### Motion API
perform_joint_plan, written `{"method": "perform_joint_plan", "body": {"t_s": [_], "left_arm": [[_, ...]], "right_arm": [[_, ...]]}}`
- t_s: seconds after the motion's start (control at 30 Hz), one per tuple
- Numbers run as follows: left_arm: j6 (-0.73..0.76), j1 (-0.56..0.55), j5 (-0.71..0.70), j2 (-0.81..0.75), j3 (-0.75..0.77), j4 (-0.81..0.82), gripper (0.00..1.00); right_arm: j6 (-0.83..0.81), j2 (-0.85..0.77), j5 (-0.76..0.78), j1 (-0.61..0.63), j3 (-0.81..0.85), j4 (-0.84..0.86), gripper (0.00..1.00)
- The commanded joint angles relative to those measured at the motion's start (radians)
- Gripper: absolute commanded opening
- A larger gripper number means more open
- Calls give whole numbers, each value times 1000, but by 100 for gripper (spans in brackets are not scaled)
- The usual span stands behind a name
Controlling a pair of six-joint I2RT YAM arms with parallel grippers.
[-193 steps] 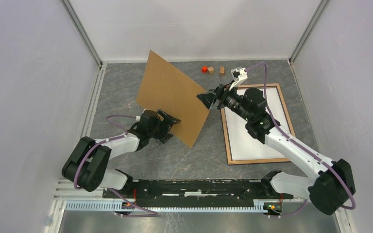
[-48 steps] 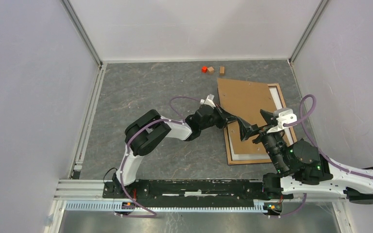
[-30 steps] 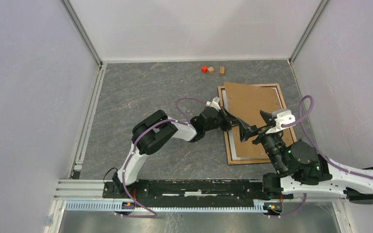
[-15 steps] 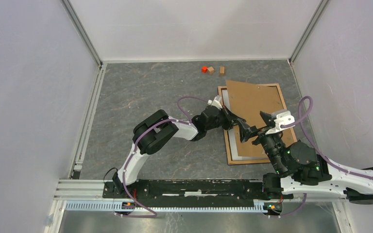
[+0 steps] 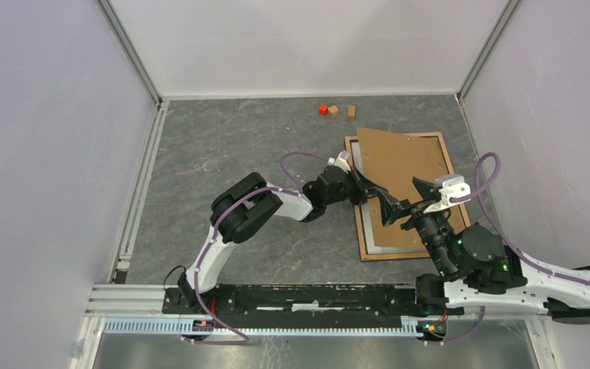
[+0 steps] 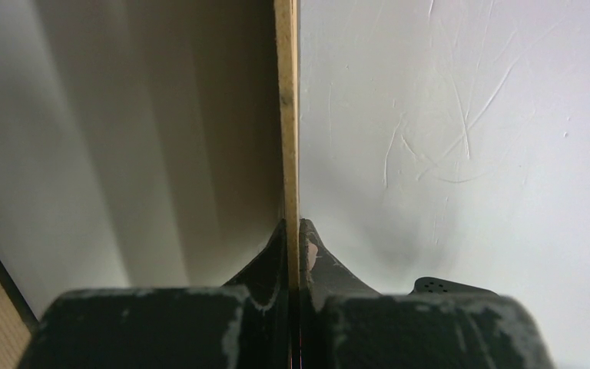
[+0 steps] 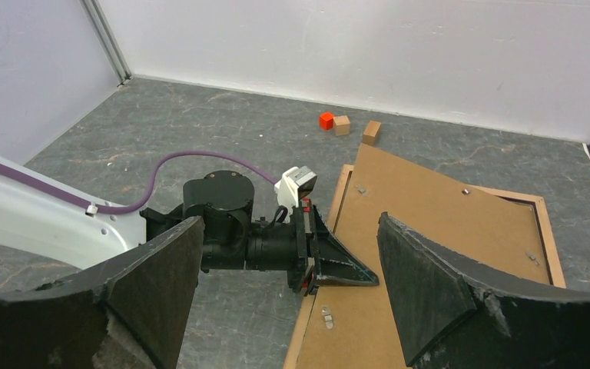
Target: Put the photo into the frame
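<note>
2 claws: left claw (image 5: 367, 193) clamped on the board (image 5: 403, 161) at its 9 o'clock edge, over the frame (image 5: 384, 256); right claw (image 5: 404, 198) spread apart.

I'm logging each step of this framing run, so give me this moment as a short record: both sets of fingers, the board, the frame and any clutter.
left gripper: fingers shut on the backing board's left edge
right gripper: fingers open, holding nothing, above the board's near half
backing board: skewed over the frame, left edge lifted, not seated
frame: lying flat, right of centre
inside frame: pale sheet shows under the board, its face hidden
clutter: red block and two wooden blocks by the far wall
</note>
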Motion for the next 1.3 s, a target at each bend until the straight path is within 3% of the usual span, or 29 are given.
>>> {"method": "perform_joint_plan", "body": {"t_s": [0.0, 1.07, 1.13, 1.27], "left_arm": [[59, 12, 14, 9, 51, 61, 5], [77, 24, -24, 51, 52, 104, 3], [63, 23, -16, 58, 54, 113, 7], [49, 23, -7, 29, 50, 25, 36]], "right_arm": [[13, -12, 26, 4, -11, 7, 88], [34, -7, 22, 4, -9, -9, 88], [39, -9, 22, 4, -12, -11, 88], [42, -8, 20, 4, -14, -9, 88]]}}
